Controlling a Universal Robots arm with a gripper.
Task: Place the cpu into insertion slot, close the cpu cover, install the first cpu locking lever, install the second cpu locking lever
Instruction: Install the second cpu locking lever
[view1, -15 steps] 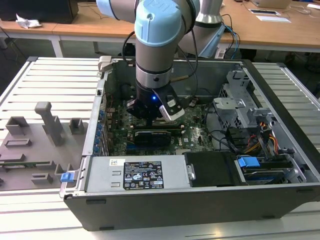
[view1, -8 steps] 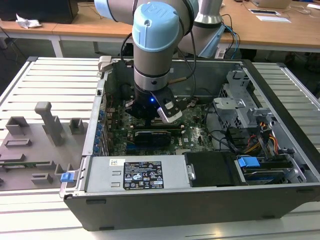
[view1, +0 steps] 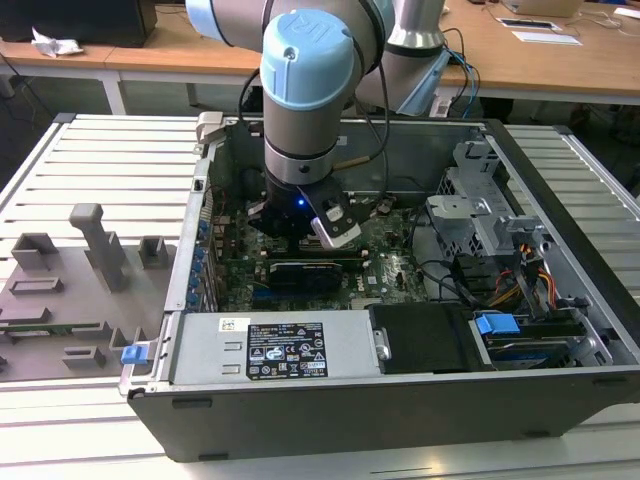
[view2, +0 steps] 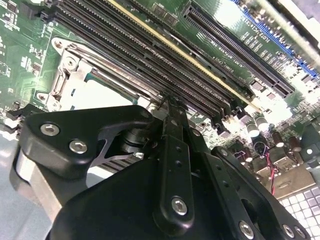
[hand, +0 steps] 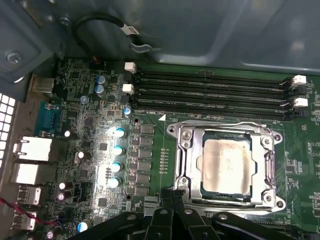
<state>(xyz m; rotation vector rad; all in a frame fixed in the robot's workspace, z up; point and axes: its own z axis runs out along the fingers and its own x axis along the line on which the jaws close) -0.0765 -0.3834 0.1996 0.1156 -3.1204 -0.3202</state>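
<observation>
Inside the open computer case (view1: 560, 290), on the slatted counter (view1: 90, 170), the arm (view1: 308, 70) is reached down over the green motherboard (view1: 385, 270), with the gripper (view1: 300, 225) held low near the case's rear wall, toward the exterior view's left of the board's middle; in the first wrist view the cpu (hand: 225, 167) is seen seated flat in the insertion slot (hand: 267, 165), its silvery top plate exposed; the cpu cover (hand: 192, 162) is laid down around the chip as a metal frame, the chip showing through its cut-out middle; a thin locking lever (hand: 225, 126) is seen running along the frame edge nearest the long black memory slots (hand: 210, 95); whether it is latched cannot be told; the fingers (hand: 172, 197) are seen brought together, their black tips side by side just at the socket's edge, nothing being gripped between them; in the second wrist view the closed gripper (view2: 172, 107) is pointed at the socket's corner beside the memory slots (view2: 150, 55), and part of the cpu cover (view2: 70, 82) and chip (view2: 100, 95) is hidden behind the black linkage; a grey fixture plate (view1: 60, 290) is laid on the counter at the exterior view's left, right beside the case.
</observation>
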